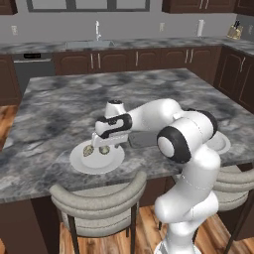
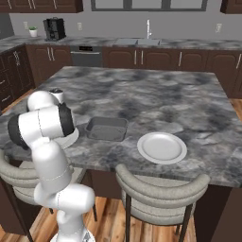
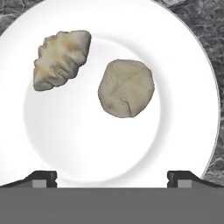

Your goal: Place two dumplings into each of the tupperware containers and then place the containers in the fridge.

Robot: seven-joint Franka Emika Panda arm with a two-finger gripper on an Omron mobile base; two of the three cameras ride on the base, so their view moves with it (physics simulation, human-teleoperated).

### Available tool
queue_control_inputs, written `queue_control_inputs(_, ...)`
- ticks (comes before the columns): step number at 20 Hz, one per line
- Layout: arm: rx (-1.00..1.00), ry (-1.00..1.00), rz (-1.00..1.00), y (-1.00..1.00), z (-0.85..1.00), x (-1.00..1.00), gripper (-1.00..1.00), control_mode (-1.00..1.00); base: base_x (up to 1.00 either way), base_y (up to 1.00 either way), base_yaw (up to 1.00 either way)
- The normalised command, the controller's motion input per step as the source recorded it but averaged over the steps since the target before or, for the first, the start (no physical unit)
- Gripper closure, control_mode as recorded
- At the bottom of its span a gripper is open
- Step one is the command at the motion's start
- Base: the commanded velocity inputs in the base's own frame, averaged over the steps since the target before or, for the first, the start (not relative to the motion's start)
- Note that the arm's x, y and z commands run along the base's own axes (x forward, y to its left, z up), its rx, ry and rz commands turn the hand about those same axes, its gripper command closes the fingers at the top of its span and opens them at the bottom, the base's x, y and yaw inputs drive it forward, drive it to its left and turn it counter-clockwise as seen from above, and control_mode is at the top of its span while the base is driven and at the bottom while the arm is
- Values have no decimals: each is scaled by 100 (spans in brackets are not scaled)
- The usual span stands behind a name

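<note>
Open gripper [image 3: 112, 177], jaws wide apart, hovering over two dumplings, pleated dumpling [image 3: 61, 59] and rounder dumpling [image 3: 126, 88], on the white plate [image 3: 183, 131]; probably light, soft, crushable: grip gently across the middle

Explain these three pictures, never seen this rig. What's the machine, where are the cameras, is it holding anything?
A white robot arm stands at a grey marble kitchen island. Two pictures come from cameras behind the arm, left and right; the third looks down from its hand. Its two-finger gripper hangs open and empty over a round white plate holding two tan dumplings, one pleated, one smoother. A dark grey rectangular container and a second, bare white plate sit further right.
</note>
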Motion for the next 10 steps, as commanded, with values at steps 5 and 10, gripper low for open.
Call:
queue_control_inputs(5, 0, 1, 0, 1, -22, 1, -100, -100, 0, 0, 0)
queue_control_inputs(10, 0, 0, 0, 2, -35, 21, -100, -100, 0, 0, 0)
